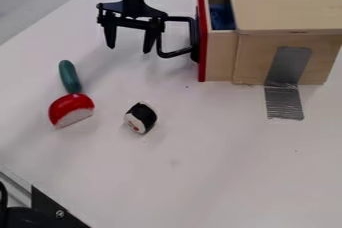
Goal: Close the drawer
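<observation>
The black gripper (129, 48) hangs over the white table at the upper left, its fingers spread apart with nothing between them. Its right finger is beside the left end of the black handle (177, 53); whether they touch, I cannot tell. That handle is fixed to the red front (202, 67) of the wooden drawer (222, 57). The drawer stands partly out of the left side of the wooden box (287, 9), and something blue (221, 17) lies inside it.
Grey tape (284, 103) holds the box to the white table (220, 172). Left of centre are a sushi roll toy (140, 118), a red and white toy piece (71, 108) and a green toy piece (69, 76). A black bracket (57, 212) is at the lower left.
</observation>
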`<state>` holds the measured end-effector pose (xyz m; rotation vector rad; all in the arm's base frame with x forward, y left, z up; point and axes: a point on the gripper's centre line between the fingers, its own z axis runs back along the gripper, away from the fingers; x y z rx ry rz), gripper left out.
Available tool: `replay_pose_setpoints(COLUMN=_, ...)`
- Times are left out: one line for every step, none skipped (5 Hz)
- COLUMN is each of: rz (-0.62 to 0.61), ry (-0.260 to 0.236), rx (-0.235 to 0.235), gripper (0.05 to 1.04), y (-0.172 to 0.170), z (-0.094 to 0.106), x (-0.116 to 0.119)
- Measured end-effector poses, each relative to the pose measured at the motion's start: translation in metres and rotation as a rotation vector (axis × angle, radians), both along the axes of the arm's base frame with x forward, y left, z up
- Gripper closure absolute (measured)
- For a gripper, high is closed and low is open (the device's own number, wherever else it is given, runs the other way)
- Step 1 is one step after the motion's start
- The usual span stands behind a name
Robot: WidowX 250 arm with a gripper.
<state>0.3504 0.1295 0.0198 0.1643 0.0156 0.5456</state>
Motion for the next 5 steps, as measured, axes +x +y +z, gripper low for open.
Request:
replay_pose_setpoints(rz=-0.047, ry=0.000, rx=0.004, gripper=0.087, y=-0.018, z=0.000, x=0.006)
replay_pose_setpoints(rz=-0.060, ry=-0.002, rx=0.013, gripper=0.087, y=-0.022, z=0.005, x=0.011)
replay_pose_setpoints(rz=-0.067, ry=-0.004, rx=0.018, gripper=0.087, y=-0.024, z=0.004, x=0.015)
replay_pose_setpoints(rz=-0.079, ry=0.013, rx=0.025, gripper=0.087, y=-0.027, z=-0.001, x=0.021)
replay_pose_setpoints(rz=-0.081, ry=0.025, rx=0.024, gripper=0.087, y=-0.026, z=-0.003, x=0.026)
